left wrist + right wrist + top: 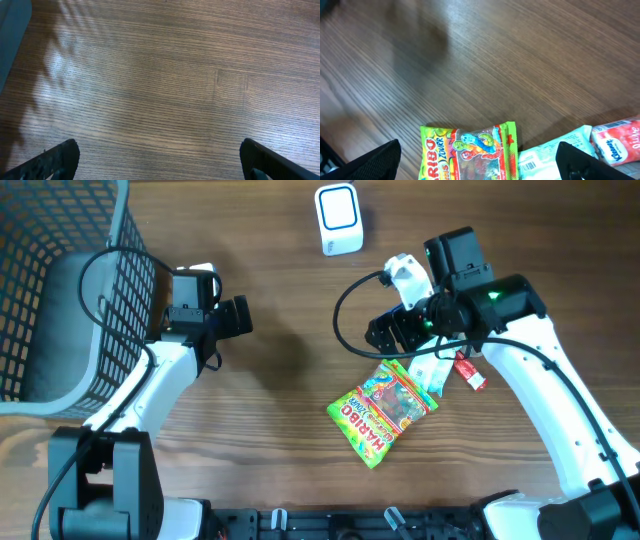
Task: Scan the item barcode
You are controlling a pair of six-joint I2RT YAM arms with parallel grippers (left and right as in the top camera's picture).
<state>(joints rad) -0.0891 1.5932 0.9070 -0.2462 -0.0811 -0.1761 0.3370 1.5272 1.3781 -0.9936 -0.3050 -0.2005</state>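
Spread wide and empty at the right hand (392,338), poised above the Haribo bag (383,410) lying flat on the counter (280,380). Just beside the bag: a white packet (545,156), then a pink tissue pack (619,145). Spread likewise at the left hand (160,161), over bare wood beside the basket (60,290). Farther up, well apart from the bag: white scanner (338,218).
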